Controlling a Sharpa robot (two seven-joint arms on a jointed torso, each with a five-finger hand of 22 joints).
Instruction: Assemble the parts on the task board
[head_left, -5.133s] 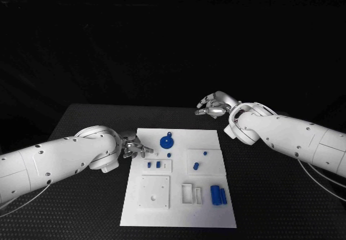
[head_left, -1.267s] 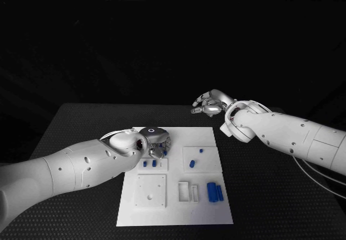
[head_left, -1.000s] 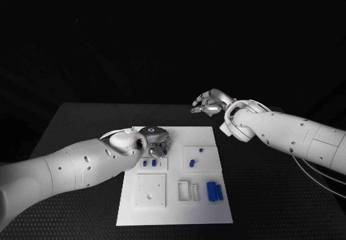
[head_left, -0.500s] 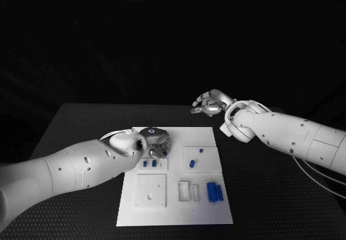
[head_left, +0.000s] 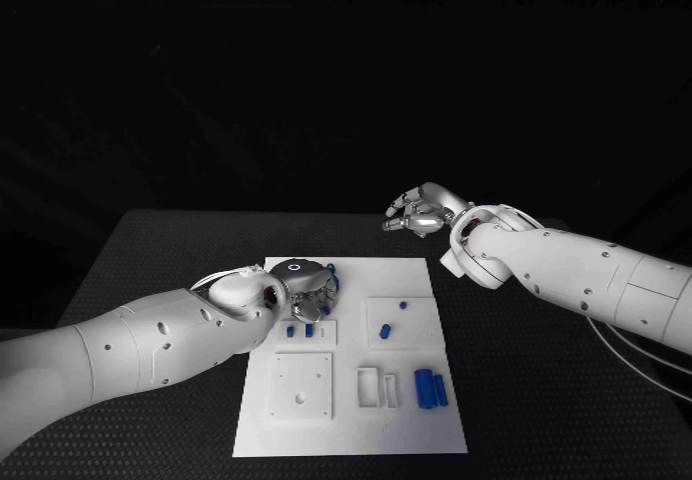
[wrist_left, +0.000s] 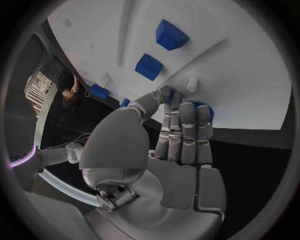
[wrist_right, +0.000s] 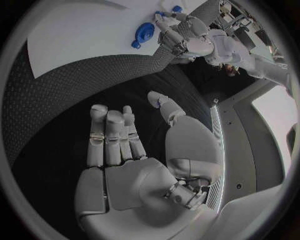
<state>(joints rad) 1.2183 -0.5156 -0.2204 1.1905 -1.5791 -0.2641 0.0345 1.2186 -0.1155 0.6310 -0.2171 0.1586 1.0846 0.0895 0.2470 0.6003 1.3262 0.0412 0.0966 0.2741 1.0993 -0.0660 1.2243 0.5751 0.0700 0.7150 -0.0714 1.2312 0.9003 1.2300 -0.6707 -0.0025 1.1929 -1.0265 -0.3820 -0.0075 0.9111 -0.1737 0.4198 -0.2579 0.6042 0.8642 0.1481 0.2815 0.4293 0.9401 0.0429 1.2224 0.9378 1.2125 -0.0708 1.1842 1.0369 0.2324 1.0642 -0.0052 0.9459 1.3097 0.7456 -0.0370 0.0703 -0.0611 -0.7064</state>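
Note:
The white task board (head_left: 421, 275) lies in the middle of the black table. My left hand (head_left: 309, 290) is bent down over the board's far left corner. There its thumb and fingertips (wrist_left: 187, 107) pinch a small blue peg beside the blue round part (wrist_right: 144, 34), which lies on the board (wrist_left: 237, 75) and is mostly hidden in the head view. Two blue pegs (head_left: 299, 328) stand just in front of that hand. A short blue piece (head_left: 385, 330) lies mid-board and two long blue pieces (head_left: 427, 388) lie at the near right. My right hand (head_left: 418, 215) hovers past the board's far right corner, fingers apart and holding nothing.
White raised blocks sit on the board: a square plate with holes (head_left: 304, 384) at the near left and a slotted holder (head_left: 381, 388) beside it. Black table (head_left: 548, 380) surrounds the board on every side.
My left arm swung in from the board's left side, and its hand came down onto the small blue peg. In the last second the hand only shifted slightly. The right hand stayed put.

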